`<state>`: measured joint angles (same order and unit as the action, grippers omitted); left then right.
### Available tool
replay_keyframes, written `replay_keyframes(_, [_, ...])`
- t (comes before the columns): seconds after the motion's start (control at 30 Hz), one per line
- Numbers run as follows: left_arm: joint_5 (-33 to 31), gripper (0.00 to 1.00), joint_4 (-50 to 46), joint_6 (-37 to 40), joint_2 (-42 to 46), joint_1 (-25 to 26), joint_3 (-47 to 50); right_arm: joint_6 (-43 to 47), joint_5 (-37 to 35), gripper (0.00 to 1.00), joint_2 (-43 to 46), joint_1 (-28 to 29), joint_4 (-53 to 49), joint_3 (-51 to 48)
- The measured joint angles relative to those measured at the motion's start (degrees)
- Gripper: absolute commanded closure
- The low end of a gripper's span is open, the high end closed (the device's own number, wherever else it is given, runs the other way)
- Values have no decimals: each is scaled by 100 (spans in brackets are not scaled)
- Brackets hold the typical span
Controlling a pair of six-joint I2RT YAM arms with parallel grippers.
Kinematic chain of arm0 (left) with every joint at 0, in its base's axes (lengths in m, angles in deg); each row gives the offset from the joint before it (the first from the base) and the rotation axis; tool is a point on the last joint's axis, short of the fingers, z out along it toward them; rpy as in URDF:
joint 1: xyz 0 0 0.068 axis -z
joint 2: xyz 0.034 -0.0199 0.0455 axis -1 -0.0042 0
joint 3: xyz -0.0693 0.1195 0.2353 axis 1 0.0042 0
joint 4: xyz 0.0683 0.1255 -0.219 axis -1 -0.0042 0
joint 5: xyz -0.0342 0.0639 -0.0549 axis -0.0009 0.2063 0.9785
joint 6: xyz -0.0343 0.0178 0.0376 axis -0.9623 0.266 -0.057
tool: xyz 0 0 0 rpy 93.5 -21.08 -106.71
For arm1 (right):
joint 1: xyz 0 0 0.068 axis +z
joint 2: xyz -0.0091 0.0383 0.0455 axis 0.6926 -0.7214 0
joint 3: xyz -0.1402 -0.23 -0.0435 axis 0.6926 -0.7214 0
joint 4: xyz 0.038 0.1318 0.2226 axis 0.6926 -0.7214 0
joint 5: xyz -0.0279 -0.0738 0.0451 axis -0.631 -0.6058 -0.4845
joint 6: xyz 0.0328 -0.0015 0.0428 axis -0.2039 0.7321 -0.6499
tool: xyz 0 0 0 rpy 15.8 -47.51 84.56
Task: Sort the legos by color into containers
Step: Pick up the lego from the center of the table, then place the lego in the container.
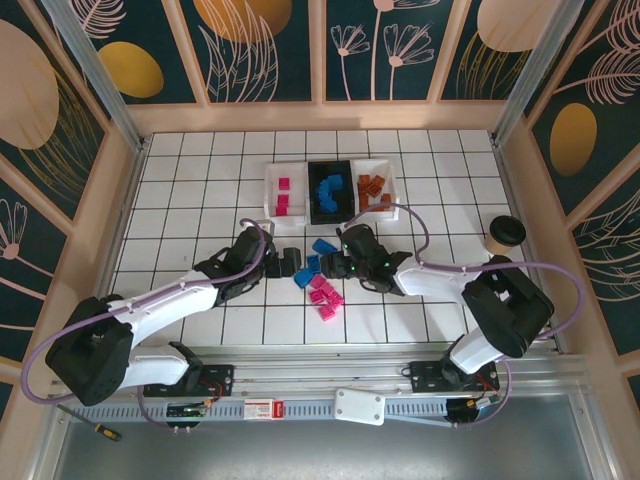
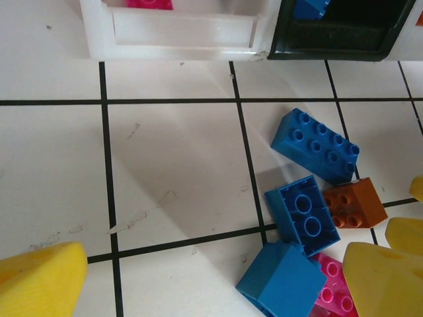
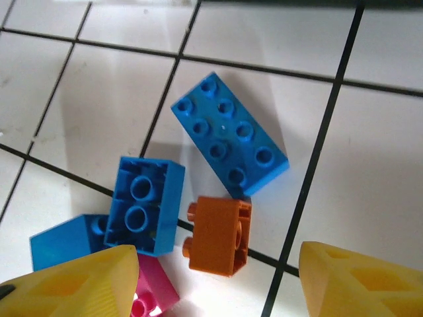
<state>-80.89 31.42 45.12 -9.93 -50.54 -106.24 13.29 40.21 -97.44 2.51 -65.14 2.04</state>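
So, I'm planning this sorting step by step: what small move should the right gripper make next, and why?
Probably lower the right gripper and close on the small orange-brown plastic brick. Its yellow fingers stand open either side of that brick, which lies on its side right beside an upturned blue brick, so a careful descent seems wise.

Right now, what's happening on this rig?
Lego sorting by colour, partway through. Pink bricks sit in the left white tray, blue in the black tray, orange in the right white tray. A loose pile of blue and pink bricks plus one orange brick lies on the table. The right gripper hangs open over the orange brick. The left gripper is open beside the pile, holding nothing.
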Motion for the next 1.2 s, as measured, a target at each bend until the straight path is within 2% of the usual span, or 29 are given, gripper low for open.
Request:
replay_keyframes(0.17, [0,1,0,-4,0,0,52,-39,66,41,-293,0,284,-44])
replay_keyframes(0.27, [2,1,2,-4,2,0,52,-44,146,48,-505,0,466,-44])
replay_keyframes(0.5, [26,1,2,-4,0,0,52,-122,197,80,-767,-48,737,-39])
replay_keyframes(0.6, [42,1,2,-4,0,0,52,-122,221,88,-721,-111,739,-42])
replay_keyframes(0.77, [46,1,0,0,0,0,50,11,260,91,90,-459,466,-155])
replay_keyframes(0.87, [79,1,2,0,-9,0,50,33,330,92,726,-1110,348,-90])
replay_keyframes(0.93, [116,1,2,0,-42,0,46,50,315,92,822,-1646,243,208])
replay_keyframes(1.03, [201,1,9,0,-111,0,37,98,271,92,413,-2205,125,940])
replay_keyframes(1.17, [306,1,22,4,-166,0,28,190,179,90,-581,-2481,0,1954])
replay_keyframes(1.2, [350,1,22,9,-197,0,15,205,164,85,-824,-2516,-46,2166])
